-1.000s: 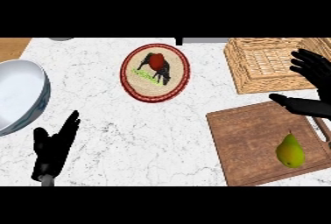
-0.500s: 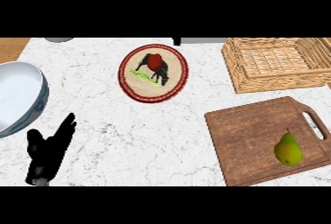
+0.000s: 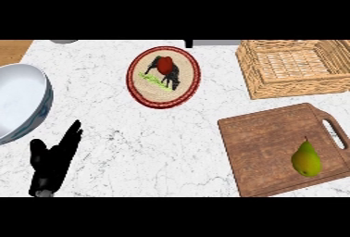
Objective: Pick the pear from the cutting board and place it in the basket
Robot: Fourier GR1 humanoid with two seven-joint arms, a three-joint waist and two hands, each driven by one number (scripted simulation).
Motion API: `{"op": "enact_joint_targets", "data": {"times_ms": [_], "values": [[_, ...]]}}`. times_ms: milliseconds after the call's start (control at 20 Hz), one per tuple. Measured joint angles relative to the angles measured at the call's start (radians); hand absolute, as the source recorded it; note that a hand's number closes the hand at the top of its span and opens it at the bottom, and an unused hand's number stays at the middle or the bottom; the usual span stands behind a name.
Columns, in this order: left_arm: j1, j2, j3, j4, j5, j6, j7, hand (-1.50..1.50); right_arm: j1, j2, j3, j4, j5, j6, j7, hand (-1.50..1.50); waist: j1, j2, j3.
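Located pear (image 3: 307, 159) on cutting board (image 3: 266, 148), in its lower right part, just beside the handle slot, lying on the wood and apart from everything else. Judged long axis roughly upright in the view: stem end pointing away from the robot, toward basket (image 3: 294, 65), fat end nearer the lower edge. Noted basket beyond the board's far edge, near it but not touching. Found left robot hand (image 3: 53, 159) at the lower left of the worktop (image 3: 137, 139), fingers straight and relaxed, released, holding nothing, touching neither pear nor board; recorded as resting. Placed pear far to the right of that hand, across nearly the whole width of the marbled worktop. Saw no right robot hand anywhere in the view; could not tell its state. Judged the right side nonetheless the nearer one for the pick, given pear close to the view's right edge and basket on the same side. Reckoned the reach not yet begun: pear untouched, task at its start. Expected a grasp from above, across the pear's narrow width, then a short carry away from the robot to the basket. Also logged, apart from the task: plate (image 3: 164, 76) with food at centre top, bowl (image 3: 21, 102) at left edge.
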Motion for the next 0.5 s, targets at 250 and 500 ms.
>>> {"op": "enact_joint_targets", "data": {"times_ms": [250,500], "values": [[-0.005,-0.001,0.006,0.0,-0.003,-0.008,0.018,0.0,0.033,-0.035,-0.032,0.042,0.0,0.115,-0.034,-1.5,0.003,0.0,0.001],[0.002,-0.018,0.005,-0.007,-0.021,0.004,0.015,0.0,0.063,0.001,-0.056,0.048,0.024,0.132,-0.063,-1.5,0.005,-0.001,0.002]]}}
